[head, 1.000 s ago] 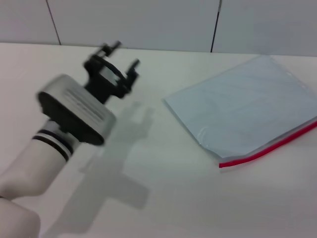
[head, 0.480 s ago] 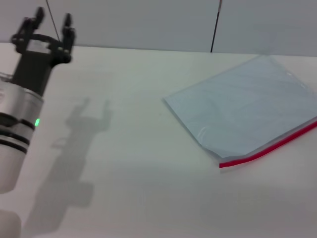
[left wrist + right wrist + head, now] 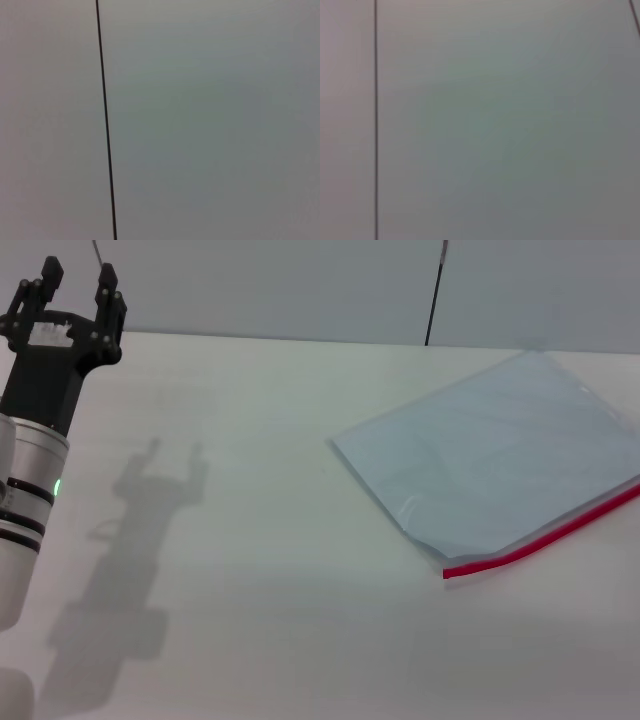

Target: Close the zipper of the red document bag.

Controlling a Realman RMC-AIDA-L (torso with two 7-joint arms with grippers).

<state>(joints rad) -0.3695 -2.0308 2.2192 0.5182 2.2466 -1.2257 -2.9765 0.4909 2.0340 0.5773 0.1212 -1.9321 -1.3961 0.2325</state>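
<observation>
The red document bag (image 3: 495, 460), a flat pale blue-grey pouch, lies on the white table at the right of the head view. Its zipper (image 3: 545, 538) is a thin red strip along the near edge, running off the right side; no slider shows. My left gripper (image 3: 76, 285) is raised at the far left, far from the bag, open with nothing between its fingers. The right gripper is out of view. Both wrist views show only a plain grey wall.
The white table (image 3: 280, 570) spreads across the head view. A grey panelled wall (image 3: 300, 285) with dark seams stands behind it. My left arm's shadow falls on the table at the left.
My left arm has swung from the table's middle left to the far left edge and risen upright, moving away from the bag. The bag has stayed where it was.
</observation>
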